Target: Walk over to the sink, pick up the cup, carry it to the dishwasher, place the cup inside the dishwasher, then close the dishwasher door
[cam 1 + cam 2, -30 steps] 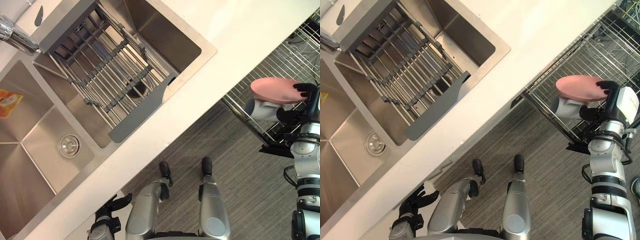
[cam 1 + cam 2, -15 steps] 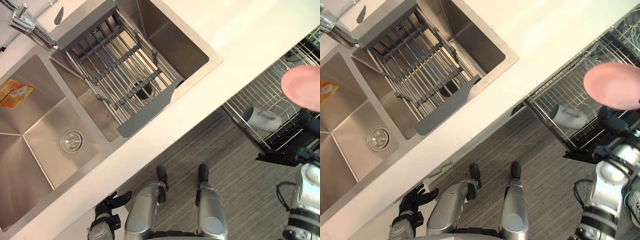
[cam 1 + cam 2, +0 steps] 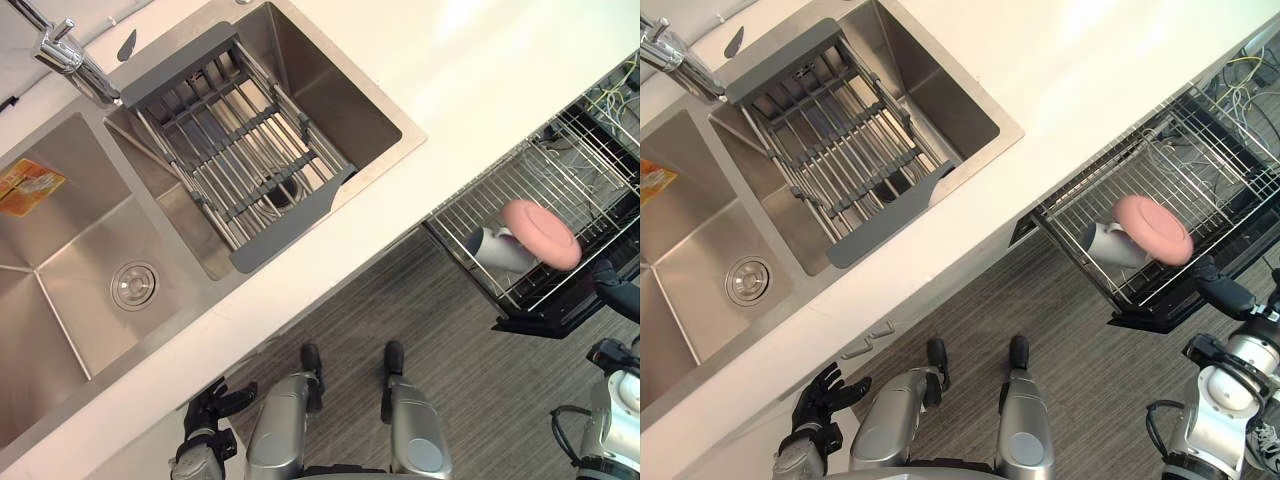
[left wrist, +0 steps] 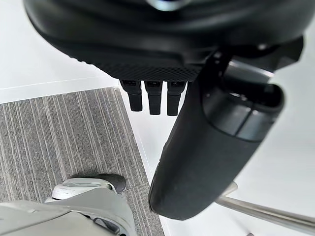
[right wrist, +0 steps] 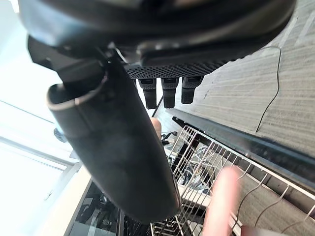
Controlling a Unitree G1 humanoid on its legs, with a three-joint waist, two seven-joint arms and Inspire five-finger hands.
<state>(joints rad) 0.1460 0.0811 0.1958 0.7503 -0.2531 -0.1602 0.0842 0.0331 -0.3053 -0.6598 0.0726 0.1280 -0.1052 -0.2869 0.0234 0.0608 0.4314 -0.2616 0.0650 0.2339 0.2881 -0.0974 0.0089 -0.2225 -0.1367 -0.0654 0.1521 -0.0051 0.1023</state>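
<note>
The cup (image 3: 505,247), pale grey with a pink plate against it, lies on its side in the pulled-out wire rack (image 3: 470,205) of the open dishwasher. My right hand (image 3: 1220,290) hovers just off the rack's front right corner, apart from the cup, fingers straight and empty. In the right wrist view the rack wires (image 5: 197,162) and a pink blur of the plate (image 5: 224,201) show past the hand's fingers (image 5: 165,91). My left hand (image 3: 820,395) hangs open low by the counter's front. The dishwasher's dark door (image 3: 545,325) lies open under the rack.
A white counter (image 3: 450,90) holds a double steel sink (image 3: 70,290) with a grey drying rack (image 3: 230,140) over one basin and a faucet (image 3: 70,55). An orange packet (image 3: 30,185) lies in the other basin. Grey striped floor (image 3: 470,370) spreads before the dishwasher.
The right hand has let go of the pink plate, which now rests in the rack, and has drawn back toward the lower right. The camera has shifted too.
</note>
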